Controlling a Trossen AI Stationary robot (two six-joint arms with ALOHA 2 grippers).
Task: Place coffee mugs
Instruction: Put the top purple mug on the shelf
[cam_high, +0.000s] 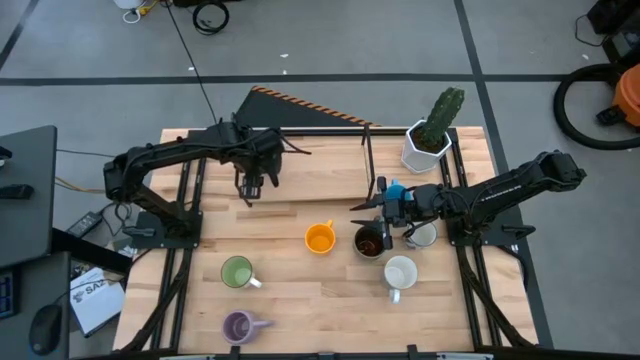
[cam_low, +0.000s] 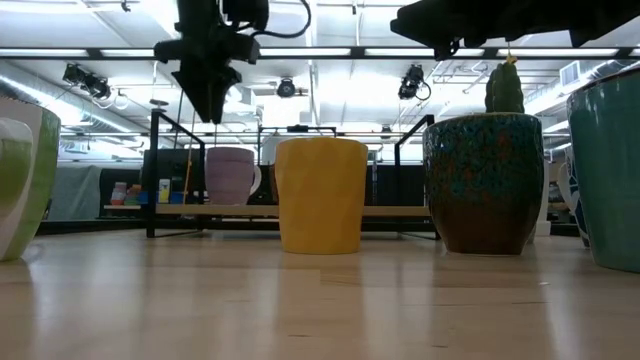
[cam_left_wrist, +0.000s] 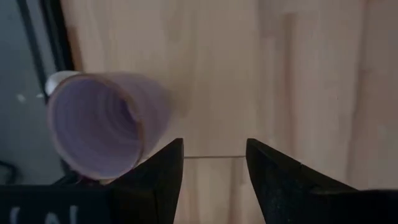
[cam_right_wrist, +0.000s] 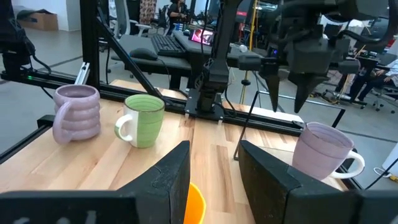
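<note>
My left gripper (cam_high: 250, 190) hangs open above a purple mug (cam_left_wrist: 102, 127) that stands upright on the wood at the table's far left. In the left wrist view the mug is beside one finger, not between the two. The right wrist view shows that gripper (cam_right_wrist: 297, 81) above the mug (cam_right_wrist: 323, 152). My right gripper (cam_high: 368, 215) is open and empty over the orange mug (cam_high: 319, 238) and the dark brown mug (cam_high: 369, 242). Green mug (cam_high: 237, 272), second purple mug (cam_high: 238, 325) and white mug (cam_high: 400, 272) stand nearer. A blue mug (cam_high: 395, 190) and another white mug (cam_high: 425, 235) are partly hidden by the right arm.
A white faceted pot with a cactus (cam_high: 432, 135) stands at the far right corner. A black frame (cam_high: 365, 165) borders the table's far part. In the low view the orange mug (cam_low: 320, 195) and the brown mug (cam_low: 483, 185) stand mid-table. Bare wood lies along the near edge.
</note>
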